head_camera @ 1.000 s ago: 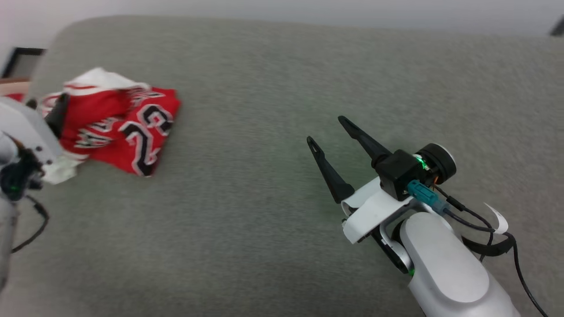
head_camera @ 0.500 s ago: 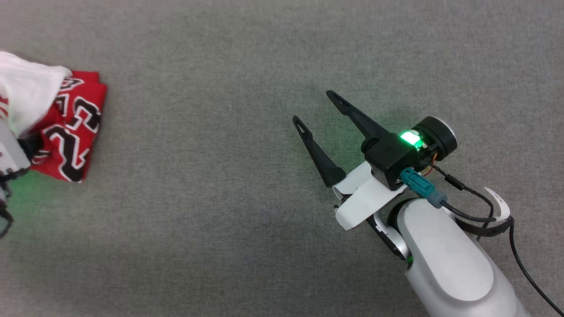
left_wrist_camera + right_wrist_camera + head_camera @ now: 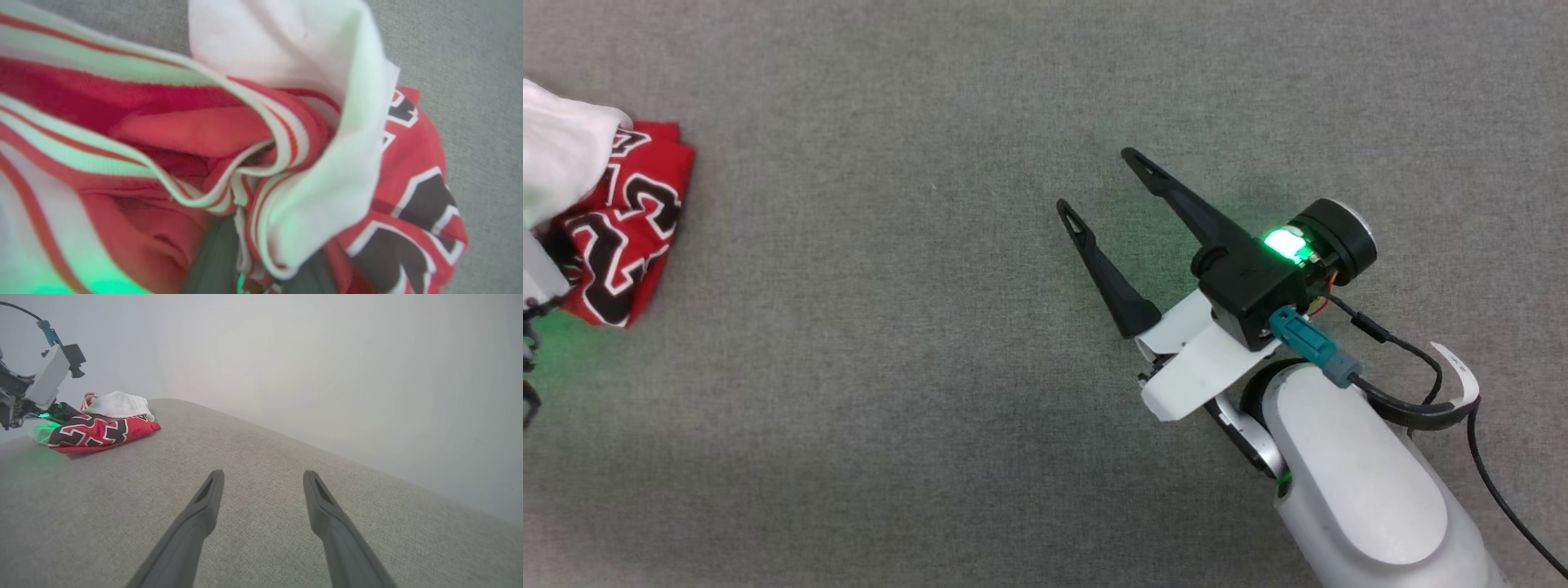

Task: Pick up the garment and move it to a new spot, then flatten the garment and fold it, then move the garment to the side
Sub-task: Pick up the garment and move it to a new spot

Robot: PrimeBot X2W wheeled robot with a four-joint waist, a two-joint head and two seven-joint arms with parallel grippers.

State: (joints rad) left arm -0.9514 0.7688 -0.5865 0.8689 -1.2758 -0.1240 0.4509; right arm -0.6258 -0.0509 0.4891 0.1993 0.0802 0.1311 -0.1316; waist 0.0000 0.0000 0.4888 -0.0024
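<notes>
With the left gripper [image 3: 259,265] pinched on a fold and the right gripper [image 3: 1097,181] wide open and empty, the crumpled red-and-white basketball T-shirt [image 3: 621,237] lies unlifted at the left of the grey fabric surface [image 3: 931,367]: moving, flattening and folding remain.

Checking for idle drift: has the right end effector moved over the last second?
Cannot tell. The head camera itself shifted, and the plain grey surface under the right end effector offers no fixed mark.
</notes>
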